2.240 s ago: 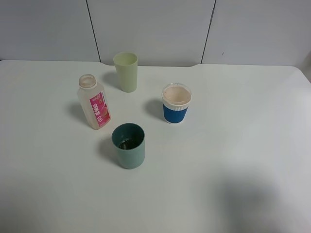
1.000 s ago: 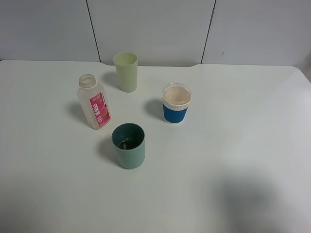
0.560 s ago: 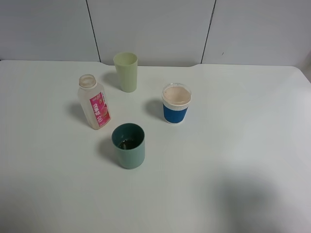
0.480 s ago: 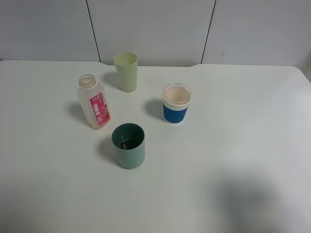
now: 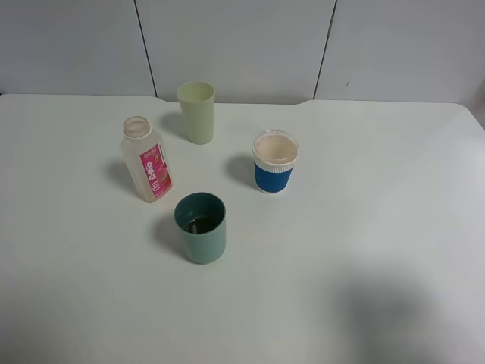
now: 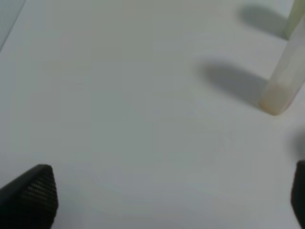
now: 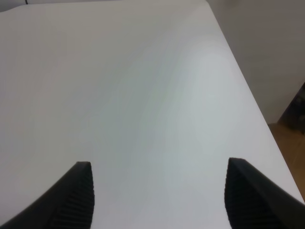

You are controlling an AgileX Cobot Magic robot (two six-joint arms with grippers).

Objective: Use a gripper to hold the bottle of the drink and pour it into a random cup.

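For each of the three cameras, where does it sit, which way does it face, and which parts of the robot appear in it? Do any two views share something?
Exterior high: mounted above, looking down at the table with the bottle, teal cup, pale cup and blue-sleeved cup; no robot part shows.
Left wrist: low over the table, facing the bottle's base; the left end effector, open, shows as two dark fingertips.
Right wrist: on the arm, facing the bare table corner; the right end effector is open.
Shared: the bottle appears in the exterior and left wrist views.

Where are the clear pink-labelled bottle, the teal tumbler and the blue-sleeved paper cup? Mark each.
Clear plastic bottle with pink-and-white label (image 5: 154,173): exterior high view, on the label.
Teal-green plastic tumbler (image 5: 201,243): exterior high view, outer wall.
Blue-sleeved white paper cup (image 5: 273,177): exterior high view, blue sleeve.
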